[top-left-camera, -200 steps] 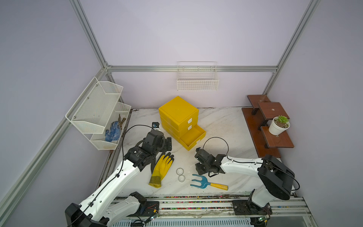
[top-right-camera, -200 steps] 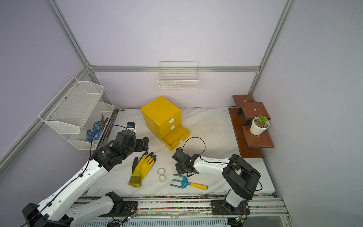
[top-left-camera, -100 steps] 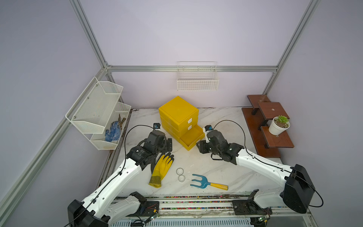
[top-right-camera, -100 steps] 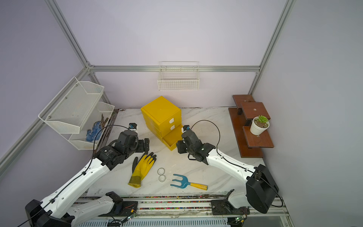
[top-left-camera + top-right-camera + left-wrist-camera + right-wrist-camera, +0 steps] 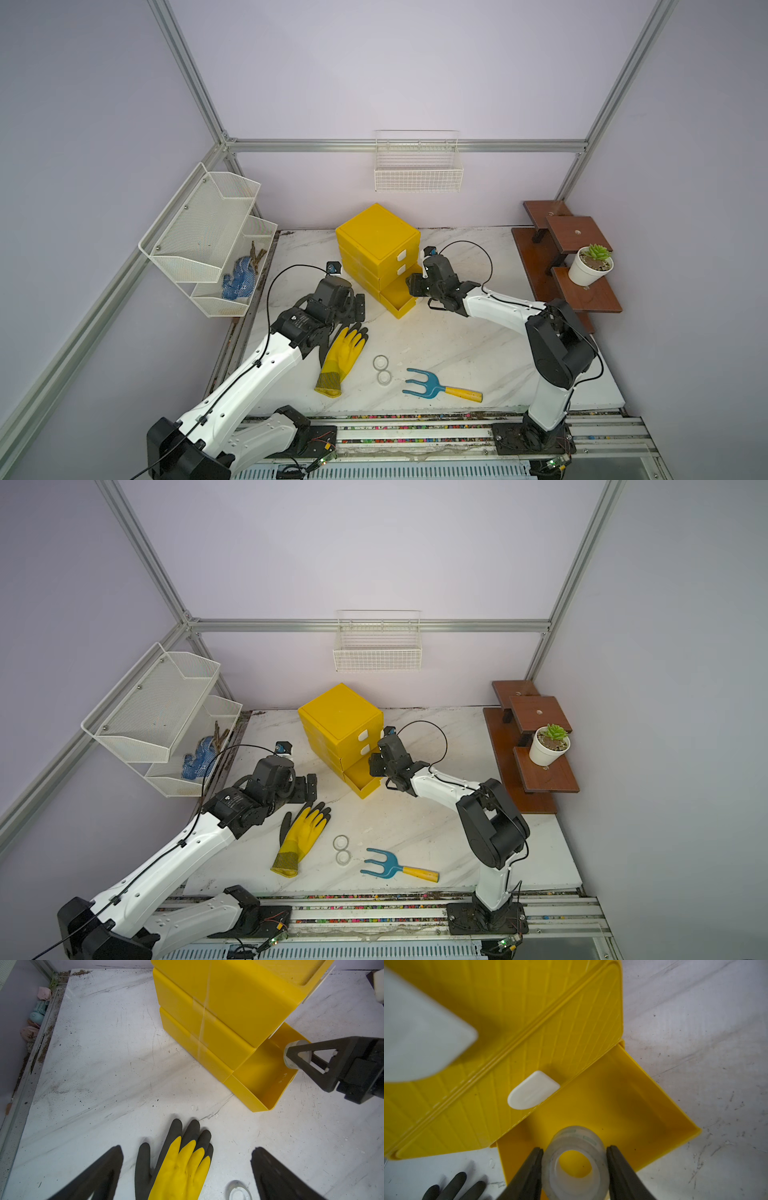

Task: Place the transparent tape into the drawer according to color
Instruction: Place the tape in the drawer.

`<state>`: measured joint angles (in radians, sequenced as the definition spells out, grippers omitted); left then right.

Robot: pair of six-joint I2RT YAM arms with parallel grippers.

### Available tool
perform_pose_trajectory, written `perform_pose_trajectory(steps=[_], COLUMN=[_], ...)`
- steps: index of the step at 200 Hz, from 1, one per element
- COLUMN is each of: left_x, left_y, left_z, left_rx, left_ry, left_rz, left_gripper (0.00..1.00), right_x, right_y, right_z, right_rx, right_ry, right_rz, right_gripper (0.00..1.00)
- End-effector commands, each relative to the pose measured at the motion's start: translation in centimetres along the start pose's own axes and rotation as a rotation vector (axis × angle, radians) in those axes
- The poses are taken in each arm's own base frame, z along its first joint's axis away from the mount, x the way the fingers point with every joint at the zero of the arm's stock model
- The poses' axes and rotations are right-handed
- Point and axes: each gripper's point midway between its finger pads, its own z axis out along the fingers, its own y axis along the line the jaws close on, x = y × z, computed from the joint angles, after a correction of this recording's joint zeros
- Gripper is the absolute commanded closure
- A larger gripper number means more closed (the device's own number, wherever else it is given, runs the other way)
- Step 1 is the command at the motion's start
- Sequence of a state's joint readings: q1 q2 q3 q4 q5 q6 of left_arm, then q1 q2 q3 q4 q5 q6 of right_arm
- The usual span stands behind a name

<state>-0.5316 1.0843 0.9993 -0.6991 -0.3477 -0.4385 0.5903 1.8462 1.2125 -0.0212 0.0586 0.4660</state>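
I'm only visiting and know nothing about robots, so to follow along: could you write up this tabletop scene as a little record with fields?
Right end effector: shut on a clear ring-shaped tape roll, over the open drawer
Open drawer: bottom one of the yellow plastic drawer cabinet
Left end effector: open, empty, near the yellow-and-black rubber glove's fingertips
Other item: blue garden fork with yellow handle
Loose on white marbled table: two more clear tape rolls, close together between glove and fork
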Motion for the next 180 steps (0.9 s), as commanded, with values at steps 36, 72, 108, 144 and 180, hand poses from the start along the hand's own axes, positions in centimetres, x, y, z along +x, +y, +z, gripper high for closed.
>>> perform_pose_trajectory(steps=[36,72,108,144,180], left_x=[0.0,0.2,0.3,0.7,2.3], left_y=[-0.3,-0.4,-0.3,-0.9,-2.7], left_z=[0.4,0.6,0.7,0.9,1.1], left_rx=[0.004,0.006,0.002,0.031,0.108], left_ry=[0.003,0.012,0.013,0.037,0.122], left_rz=[-0.013,-0.009,0.001,0.012,-0.014], left_gripper=[0.00,0.00,0.00,0.00,0.00], right_x=[-1.9,-2.3,-3.9,-3.7,-1.4], right_y=[-0.2,0.0,1.3,2.1,0.6], right_z=[0.7,0.2,-2.2,-5.5,-8.4], right_rx=[-0.012,-0.023,-0.077,-0.146,-0.139], right_ry=[-0.041,-0.050,-0.086,-0.099,-0.094], right_rz=[0.023,0.025,0.020,0.031,0.042], right_gripper=[0.43,0.35,0.35,0.35,0.35])
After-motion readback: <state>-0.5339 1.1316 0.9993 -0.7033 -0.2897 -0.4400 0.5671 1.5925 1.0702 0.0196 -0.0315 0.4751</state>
